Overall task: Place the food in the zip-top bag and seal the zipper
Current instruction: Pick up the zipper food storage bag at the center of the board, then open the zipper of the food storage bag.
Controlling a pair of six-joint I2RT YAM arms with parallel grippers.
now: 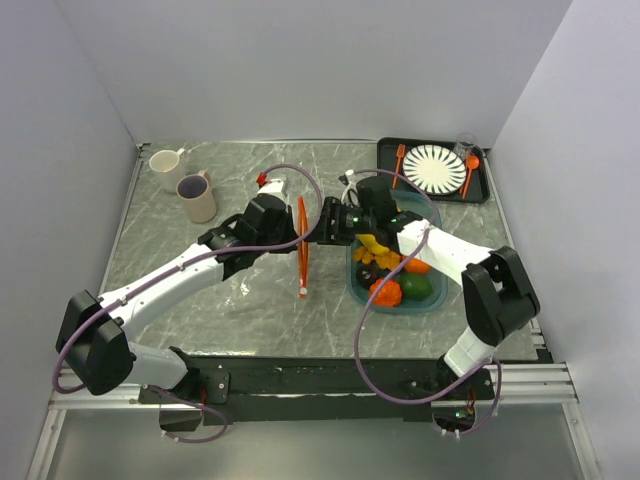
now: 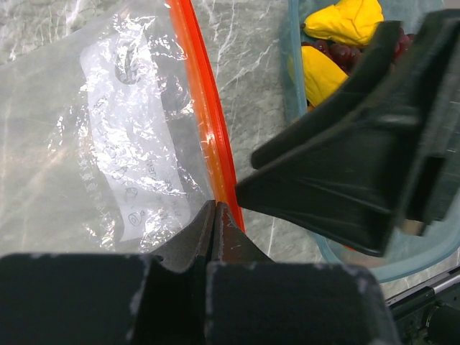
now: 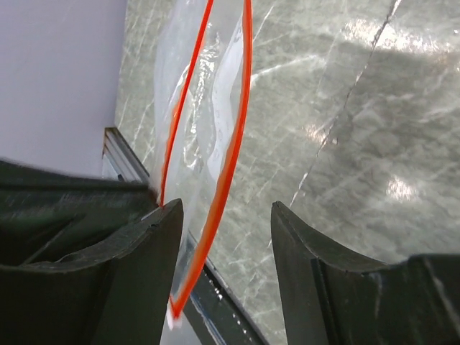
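The clear zip-top bag (image 1: 303, 262) hangs edge-on over the middle of the table, its orange-red zipper (image 2: 205, 108) running upward. My left gripper (image 1: 290, 228) is shut on the bag's zipper edge (image 2: 215, 207). Just to the bag's right, my right gripper (image 1: 322, 222) is open. One strip of the parted zipper (image 3: 233, 136) passes between its jaws (image 3: 226, 215) and the other runs behind its left finger (image 3: 136, 251). The food (image 1: 392, 275), yellow, orange, green and purple pieces, lies in a teal tray (image 1: 350, 275) under the right arm. Yellow pieces (image 2: 345, 21) show in the left wrist view.
Two cups (image 1: 168, 165) (image 1: 197, 197) stand at the back left. At the back right, a black tray (image 1: 385, 150) holds a striped plate (image 1: 432, 168), an orange fork (image 1: 399, 158), an orange spoon (image 1: 468, 175) and a clear glass (image 1: 464, 145). Walls enclose the table.
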